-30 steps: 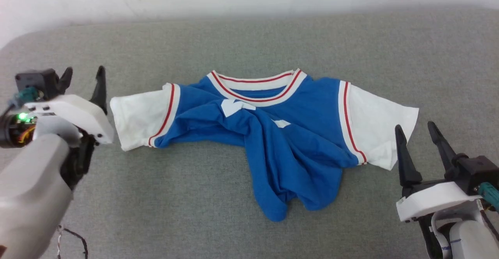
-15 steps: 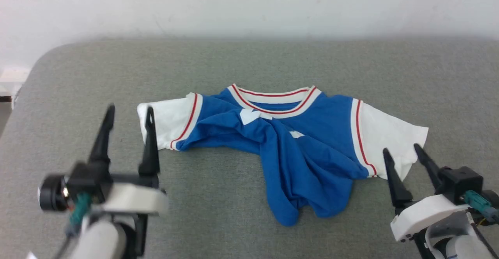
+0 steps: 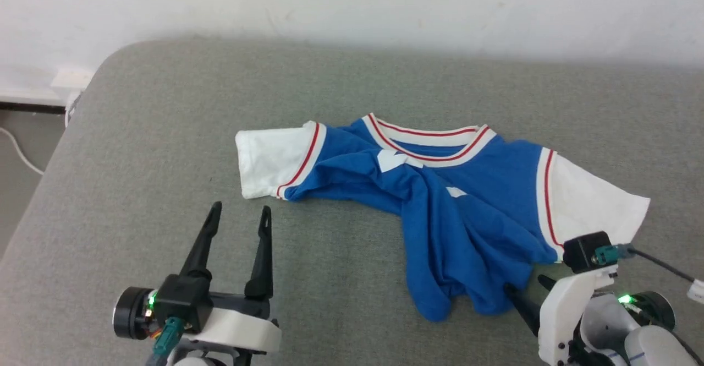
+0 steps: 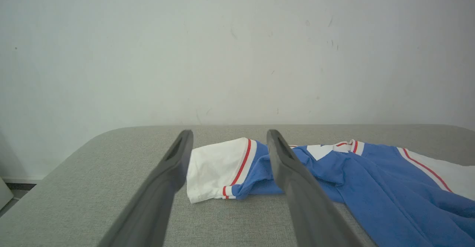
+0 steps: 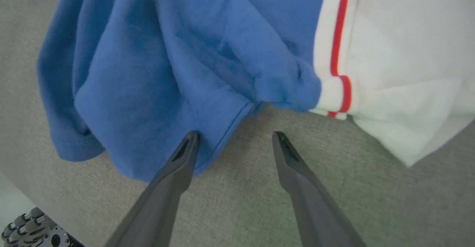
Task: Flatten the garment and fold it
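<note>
The garment [image 3: 467, 212], a royal-blue T-shirt with white sleeves and a red-and-white striped collar, lies crumpled on the grey padded surface, its lower body bunched toward me. My left gripper [image 3: 240, 209] stands open, empty, in front of the left sleeve [image 3: 269, 159], apart from it. In the left wrist view that sleeve [image 4: 217, 169] lies between the open fingers, further off. My right gripper [image 3: 525, 289] is open at the bunched hem by the right sleeve [image 3: 597, 209]. In the right wrist view its left fingertip [image 5: 191, 137] is over the blue hem [image 5: 207, 128]; the other fingertip is over bare surface.
The grey padded surface [image 3: 165, 135] ends at a rounded left edge, with floor and a white cable [image 3: 22, 157] beyond. A white wall [image 3: 352, 3] runs behind. The robot's wheels [image 5: 33, 232] show at the lower left of the right wrist view.
The head camera has shifted, so the shirt sits further right in view. My left gripper moved from the far left toward the middle front. My right gripper turned and came down to the hem.
</note>
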